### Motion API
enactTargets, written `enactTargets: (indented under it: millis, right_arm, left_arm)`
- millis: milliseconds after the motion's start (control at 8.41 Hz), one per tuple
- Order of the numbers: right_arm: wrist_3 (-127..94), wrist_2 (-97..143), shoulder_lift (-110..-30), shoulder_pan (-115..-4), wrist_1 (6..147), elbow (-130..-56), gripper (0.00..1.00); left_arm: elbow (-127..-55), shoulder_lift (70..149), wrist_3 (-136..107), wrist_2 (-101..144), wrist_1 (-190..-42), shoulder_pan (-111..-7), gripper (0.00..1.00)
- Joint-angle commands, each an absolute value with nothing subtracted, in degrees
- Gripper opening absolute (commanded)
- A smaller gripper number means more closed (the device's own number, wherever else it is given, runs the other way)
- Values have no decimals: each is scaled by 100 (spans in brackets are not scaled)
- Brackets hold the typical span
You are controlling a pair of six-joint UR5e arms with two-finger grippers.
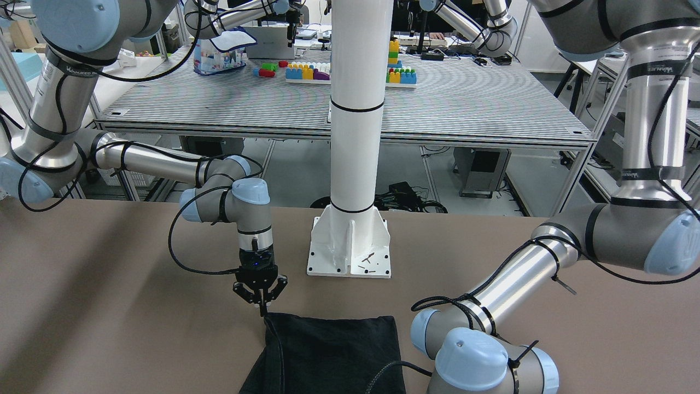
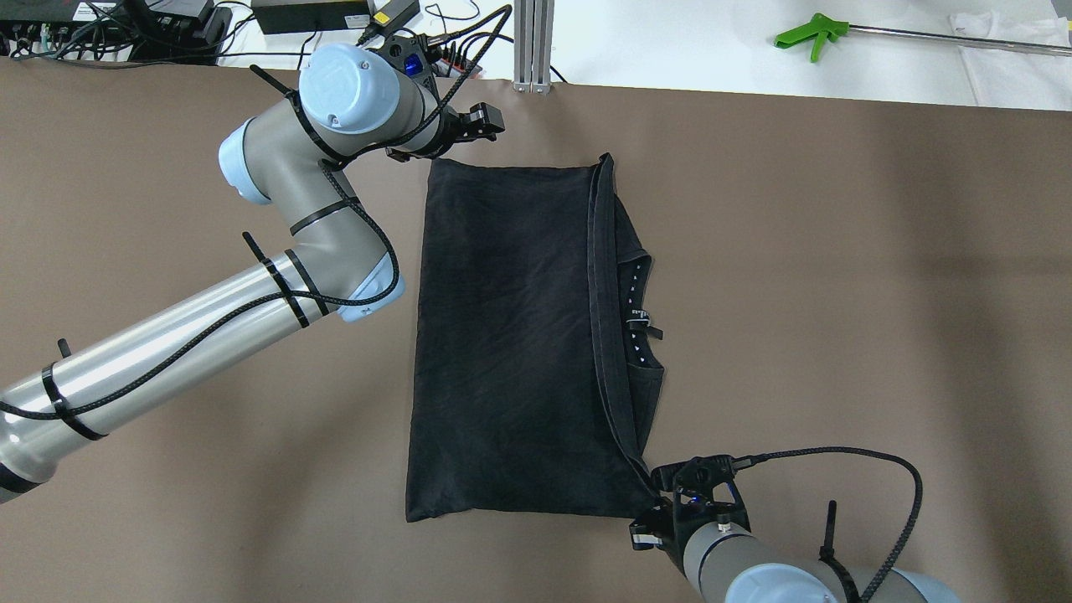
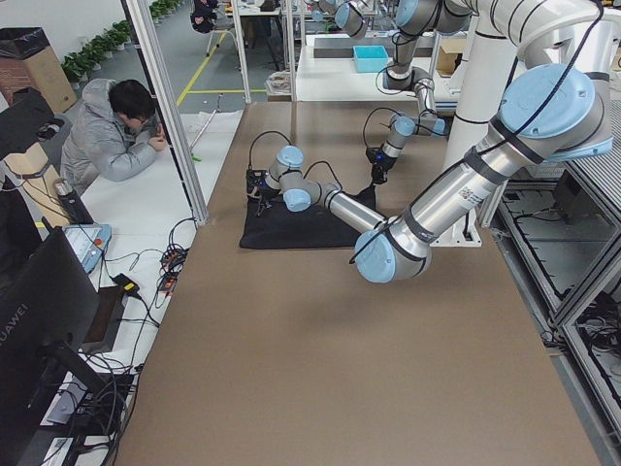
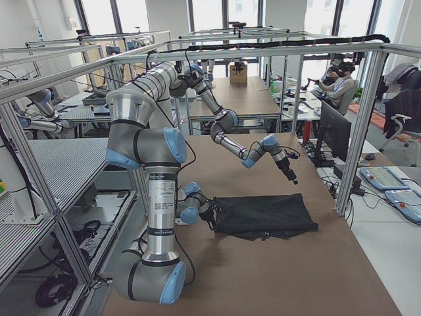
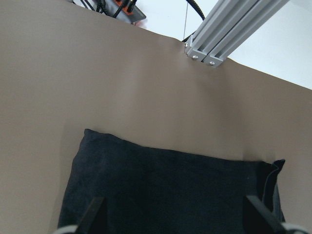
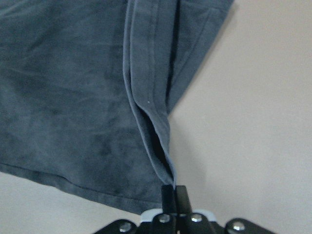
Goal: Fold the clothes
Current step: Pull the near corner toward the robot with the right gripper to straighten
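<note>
Two grippers sit at opposite ends of one black garment [image 2: 502, 335], which lies flat on the brown table [image 2: 837, 293] in front of the white pillar [image 1: 355, 109]. Nearest the robot, the right gripper [image 6: 174, 190] is a little above the table with its fingers pressed together on the garment's near right corner. The wrist view shows the hemmed edge running straight into the closed tips.

From that corner the hem runs away across the cloth to the far edge, marking the rim of a folded-over top layer. A narrower strip of a lower layer shows past it on the right, with a neckline and small white marks [image 2: 638, 316] about halfway along. The rest is a smooth, roughly rectangular panel, longer front to back than across.

Over the far edge, toward its left corner, the left gripper [image 5: 174, 204] hangs with its fingers spread wide and nothing between them — the side view from the right shows it clear of the fabric. Beyond the table's far edge stand an aluminium post [image 2: 533, 42] and, on a white surface, a green-handled tool [image 2: 808, 33].
</note>
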State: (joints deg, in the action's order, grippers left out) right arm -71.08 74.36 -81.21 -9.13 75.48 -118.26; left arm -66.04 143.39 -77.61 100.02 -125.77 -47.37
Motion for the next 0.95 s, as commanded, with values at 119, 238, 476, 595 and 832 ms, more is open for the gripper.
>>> enactTargets:
  millis: [119, 238, 476, 595, 832]
  right_arm:
    - [-7817, 8387, -8867, -1150, 6821, -11830, 0]
    - [-8379, 8594, -9120, -1143, 6803, -12065, 0]
    - [-11419, 9085, -9062, -1134, 5932, -12427, 0]
    - [-11835, 9157, -9149, -1160, 5002, -12210, 0]
    - [-11822, 9097, -9176, -1265, 4562, -11717, 0]
  left_arm:
    - [-6601, 14344, -7752, 9993, -12577, -4737, 100]
    - [-6592, 14344, -7752, 9993, -12577, -4737, 100]
    - [-6574, 14361, -7743, 9993, -12568, -4737, 100]
    - [-6557, 14353, -7734, 9993, -12568, -4746, 100]
    - [-6539, 14361, -7673, 9993, -12560, -4746, 100]
